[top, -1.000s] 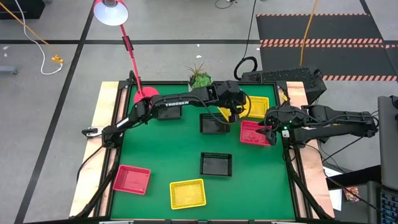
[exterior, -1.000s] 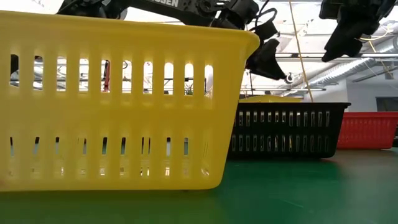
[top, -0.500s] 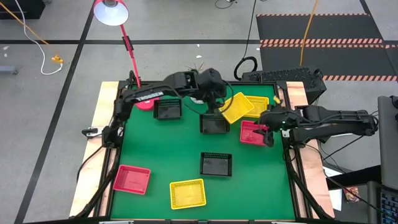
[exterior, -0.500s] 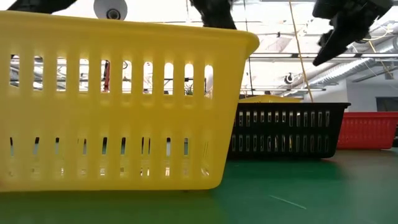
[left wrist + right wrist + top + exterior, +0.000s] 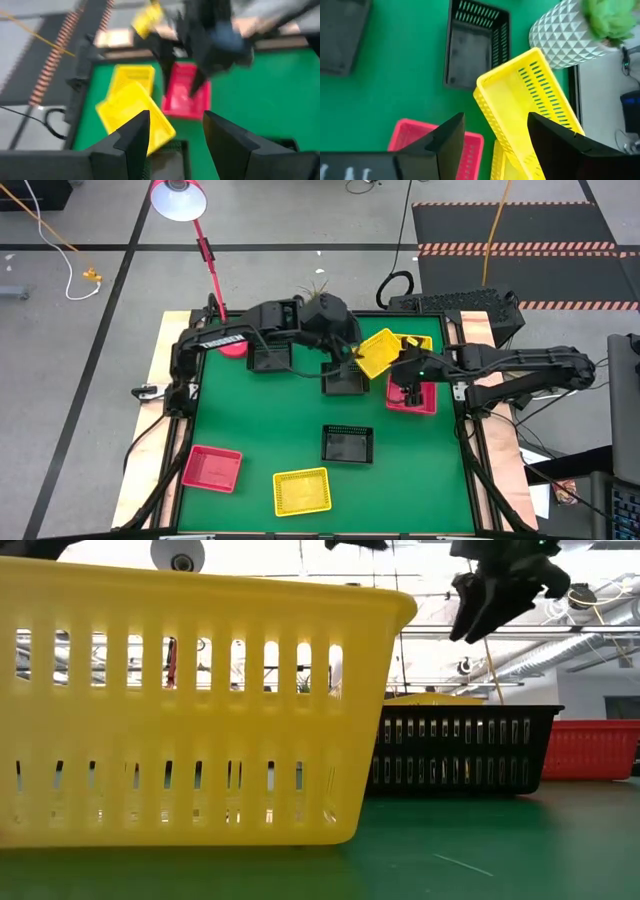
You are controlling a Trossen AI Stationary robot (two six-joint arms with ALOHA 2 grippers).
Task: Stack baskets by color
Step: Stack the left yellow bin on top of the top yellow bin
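My left gripper (image 5: 353, 352) is shut on a yellow basket (image 5: 382, 352) and holds it tilted in the air at the table's far right. This basket also shows in the right wrist view (image 5: 525, 100). A second yellow basket (image 5: 420, 343) sits on the mat just beyond it. My right gripper (image 5: 408, 386) hangs open over a red basket (image 5: 415, 400) and touches nothing. Three black baskets (image 5: 344, 380), (image 5: 270, 358), (image 5: 347, 443), a red basket (image 5: 212, 468) and a yellow basket (image 5: 302, 490) rest flat on the green mat. My left gripper has the yellow basket by its end toward the table's left (image 5: 362, 355). The fingers slant down from the far left. One finger (image 5: 132, 137) covers the basket's near edge (image 5: 160, 131), so the kind of hold stays hidden. The basket is lifted clear and tilted.
A white patterned plant pot (image 5: 322, 307) and a red lamp base (image 5: 232, 340) stand at the far edge. The near yellow basket (image 5: 200, 700) fills the low view's left. Bare green mat (image 5: 260, 420) lies at the middle left.
My left gripper has risen and drawn back toward the table's far left, taking the yellow basket up off the mat and turning it about. My right gripper has gone toward the table's left, over the red basket, and has rolled about its own line.
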